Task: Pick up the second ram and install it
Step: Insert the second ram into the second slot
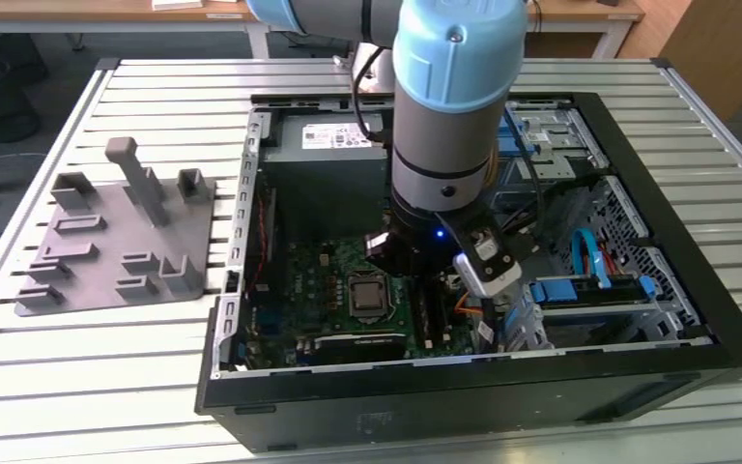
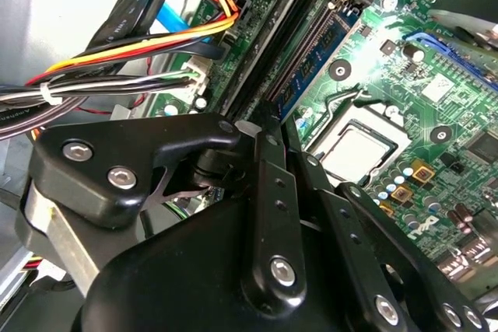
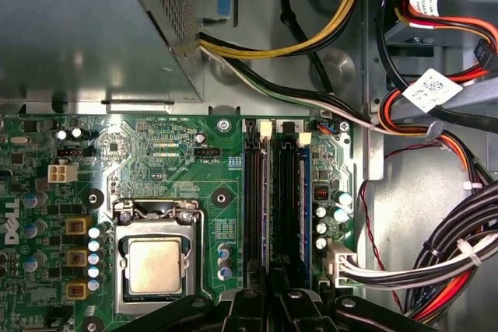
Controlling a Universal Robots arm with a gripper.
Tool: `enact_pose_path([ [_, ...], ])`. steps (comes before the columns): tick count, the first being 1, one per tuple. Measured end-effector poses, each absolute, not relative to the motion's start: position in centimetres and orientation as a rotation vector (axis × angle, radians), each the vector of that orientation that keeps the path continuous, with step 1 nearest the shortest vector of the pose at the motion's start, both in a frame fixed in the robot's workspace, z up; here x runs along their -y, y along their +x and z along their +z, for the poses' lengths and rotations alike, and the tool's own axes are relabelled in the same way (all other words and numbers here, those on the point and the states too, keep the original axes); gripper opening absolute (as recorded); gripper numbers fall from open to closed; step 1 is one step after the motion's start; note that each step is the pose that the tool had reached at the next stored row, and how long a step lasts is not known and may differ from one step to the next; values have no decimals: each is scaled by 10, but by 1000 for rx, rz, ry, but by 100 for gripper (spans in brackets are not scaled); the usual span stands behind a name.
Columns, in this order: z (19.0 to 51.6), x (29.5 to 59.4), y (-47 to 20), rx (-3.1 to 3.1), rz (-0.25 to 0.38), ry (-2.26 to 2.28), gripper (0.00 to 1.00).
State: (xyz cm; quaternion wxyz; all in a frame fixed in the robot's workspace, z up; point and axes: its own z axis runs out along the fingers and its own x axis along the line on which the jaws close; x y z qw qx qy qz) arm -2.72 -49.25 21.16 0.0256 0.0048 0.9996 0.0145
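The open computer case (image 1: 629, 174) lies on its side on the slatted desk (image 1: 36, 367), with the arm (image 1: 455, 116) reaching straight down into it. Inside sit the green motherboard (image 1: 313, 280), a bare processor (image 1: 367, 295) in its socket, a grey power supply box (image 1: 326, 145) at the far end, and a drive cage with blue cables (image 1: 590, 261) toward the exterior view's right.

The end effector (image 1: 429, 256) hangs low over the memory sockets (image 3: 272, 192) beside the processor. Its fingers are closed.

The second ram (image 2: 315, 64), a dark-blue strip, stands on edge in one of the black sockets, just beyond the end effector's linkage; in the first wrist view its blue edge (image 3: 306, 192) runs along the socket nearest the bundled wires (image 3: 451, 246).

The grey tray (image 1: 120, 242) with slots and upright posts rests on the desk at the exterior view's left, close beside the case.
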Motion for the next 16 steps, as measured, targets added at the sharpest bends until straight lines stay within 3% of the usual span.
enact_pose_path([
  [16, 205, 493, -26, -3090, 44, 6, 14],
])
